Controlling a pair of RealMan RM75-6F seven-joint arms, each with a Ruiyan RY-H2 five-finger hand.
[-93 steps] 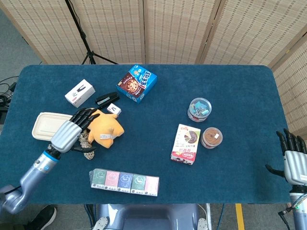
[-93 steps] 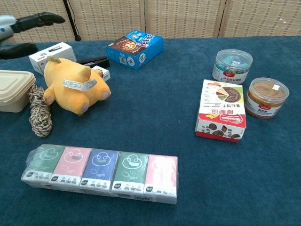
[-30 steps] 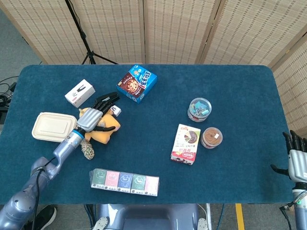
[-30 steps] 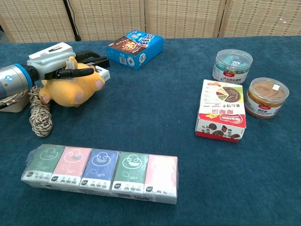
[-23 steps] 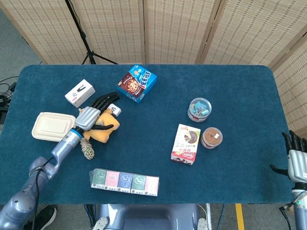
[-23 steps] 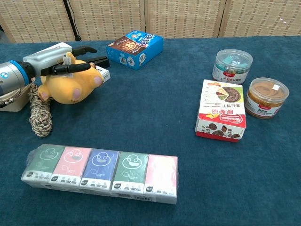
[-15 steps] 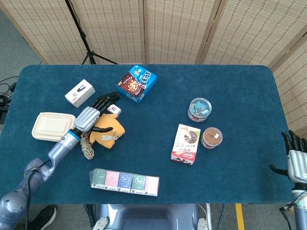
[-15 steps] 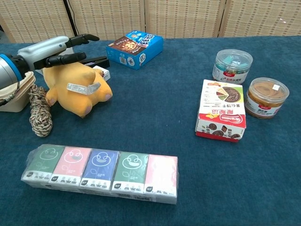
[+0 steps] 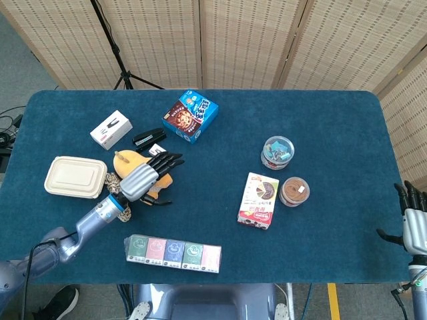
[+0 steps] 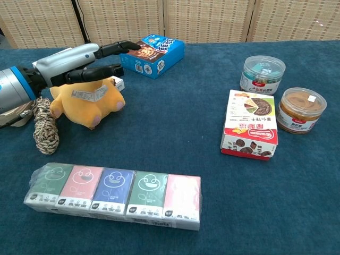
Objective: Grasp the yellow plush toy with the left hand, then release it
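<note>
The yellow plush toy (image 10: 87, 101) lies on the blue table (image 10: 175, 122) at the left, a white tag across its back. My left hand (image 10: 79, 61) hovers just over it, fingers stretched out and apart, gripping nothing. In the head view the left hand (image 9: 143, 180) covers most of the toy (image 9: 125, 160). My right hand (image 9: 413, 227) stays at the table's far right edge, fingers apart and empty.
A coiled rope (image 10: 45, 130) and a beige lidded container (image 9: 75, 177) sit left of the toy. A tissue multipack (image 10: 114, 194) lies in front. A blue cookie box (image 10: 152, 54), black stapler (image 9: 149, 138) and white box (image 9: 111, 129) are behind. A red box (image 10: 249, 123) and two jars (image 10: 300, 110) stand right.
The left hand was already open over the toy, which lay on the table. The hand then slid right and forward above it with its fingers spread. The right hand has not moved.
</note>
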